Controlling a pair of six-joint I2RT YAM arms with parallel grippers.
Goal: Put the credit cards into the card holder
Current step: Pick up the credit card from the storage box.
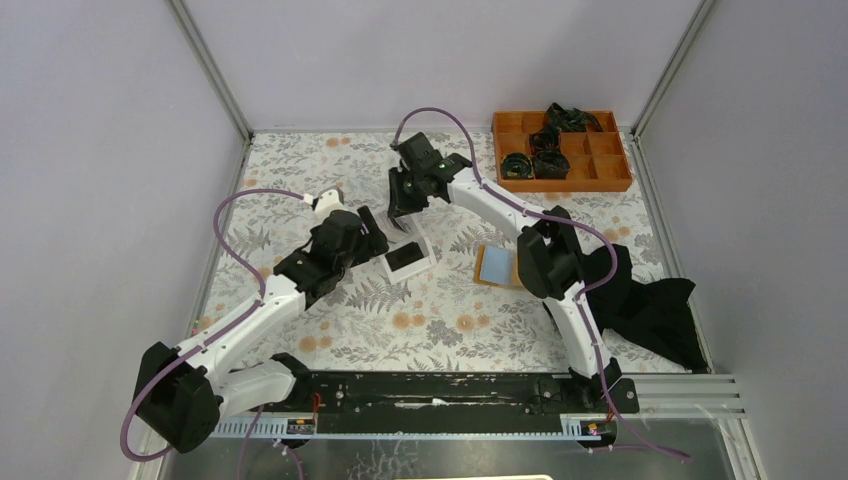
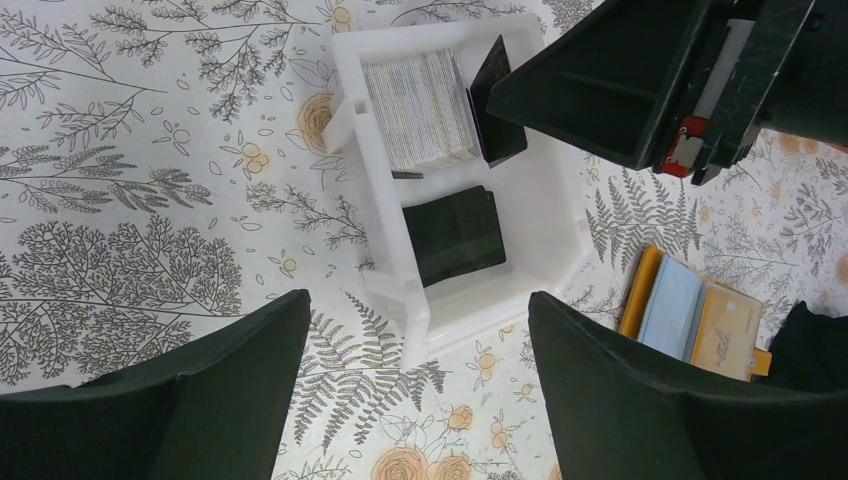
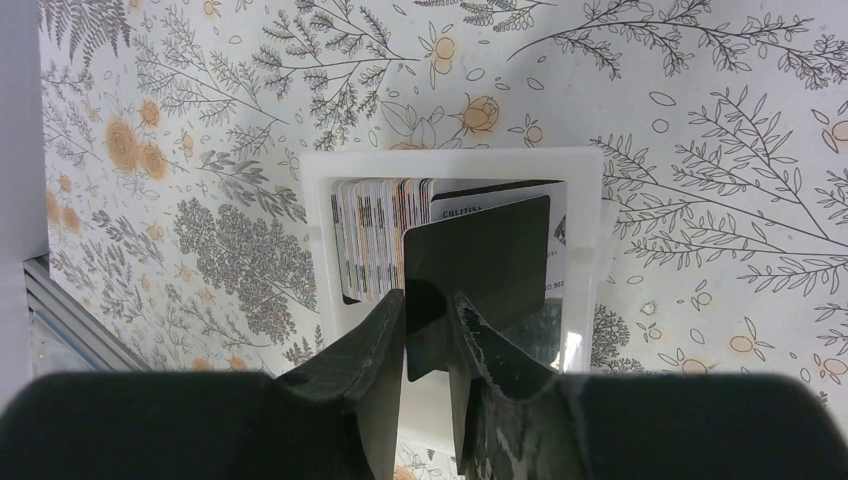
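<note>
My right gripper [image 3: 428, 305] is closing on a black credit card [image 3: 480, 270] that leans inside the white box [image 3: 450, 160], beside an upright stack of credit cards [image 3: 385, 240]. In the left wrist view this card [image 2: 498, 100] leans by the stack [image 2: 420, 110], and another black card [image 2: 455, 235] lies flat in the box's nearer compartment. The orange-tan card holder [image 1: 497, 265] lies open to the right of the box, with a pale grey-blue card [image 2: 670, 305] on it. My left gripper [image 2: 420, 390] is open and empty, just left of the box [image 1: 405, 255].
An orange compartment tray [image 1: 560, 150] with dark items stands at the back right. A black cloth [image 1: 640, 300] lies at the right edge beside the right arm. Grey walls close in the table on three sides.
</note>
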